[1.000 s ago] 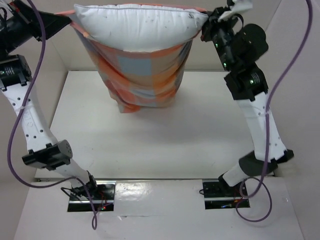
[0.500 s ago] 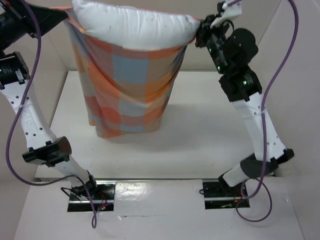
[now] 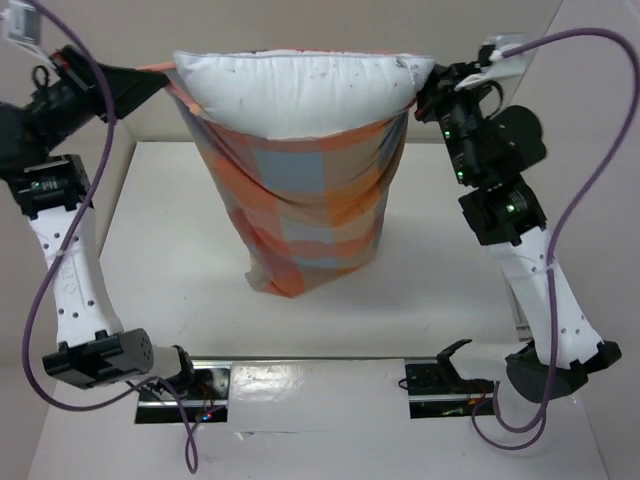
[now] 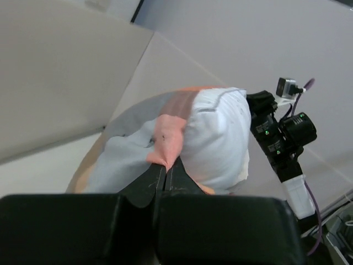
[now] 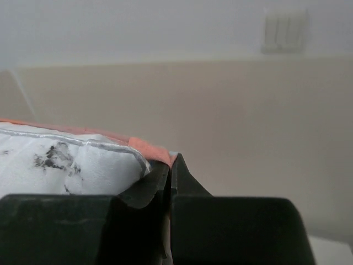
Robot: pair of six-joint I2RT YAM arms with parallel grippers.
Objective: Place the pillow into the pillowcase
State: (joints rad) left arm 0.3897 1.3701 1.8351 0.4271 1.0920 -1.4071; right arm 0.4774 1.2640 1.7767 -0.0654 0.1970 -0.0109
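Note:
The checked pillowcase [image 3: 315, 210] hangs in the air above the table, its mouth stretched between both grippers. The plain white pillow [image 3: 310, 90] sits in that mouth, its top part bulging out above the rim. My left gripper [image 3: 165, 80] is shut on the left corner of the rim, an orange fold pinched at its tips [image 4: 164, 164]. At the opposite corner my right gripper [image 3: 420, 95] is shut on the pillowcase edge [image 5: 160, 152], beside the pillow's piped seam [image 5: 83, 157]. The lower tip of the pillowcase [image 3: 280, 285] hangs near the table.
The white table [image 3: 450, 250] lies under the hanging bundle, with cardboard-coloured walls [image 3: 120, 120] behind and to the left. Purple cables [image 3: 590, 190] loop beside each arm. The arm bases [image 3: 185, 385] are bolted at the near edge.
Both arms have moved down a little with the bundle. The pillowcase hangs fuller and lower than a second ago, when its bottom was bunched up.

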